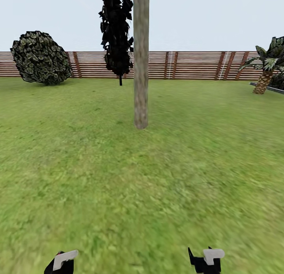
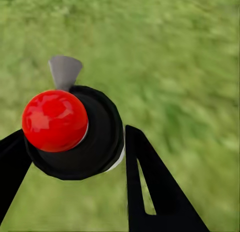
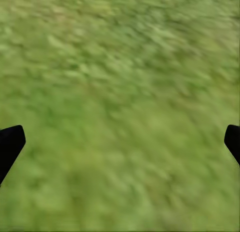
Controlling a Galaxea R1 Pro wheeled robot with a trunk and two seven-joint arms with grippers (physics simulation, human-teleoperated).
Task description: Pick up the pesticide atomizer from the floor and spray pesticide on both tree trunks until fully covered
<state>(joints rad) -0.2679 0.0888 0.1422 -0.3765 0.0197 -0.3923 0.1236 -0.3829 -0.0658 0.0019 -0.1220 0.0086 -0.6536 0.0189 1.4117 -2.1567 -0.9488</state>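
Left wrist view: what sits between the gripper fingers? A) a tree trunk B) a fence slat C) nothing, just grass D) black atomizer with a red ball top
D: the left gripper has its black fingers either side of the atomizer, whose red ball top and grey nozzle show against the grass.

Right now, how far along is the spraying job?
Done: the pesticide atomizer is off the grass, clamped in the left gripper, red cap and grey nozzle showing. In hand: the approach, with one tree trunk straight ahead across the lawn. Left: spraying; no coating shows on the trunk. Right gripper is open, empty.
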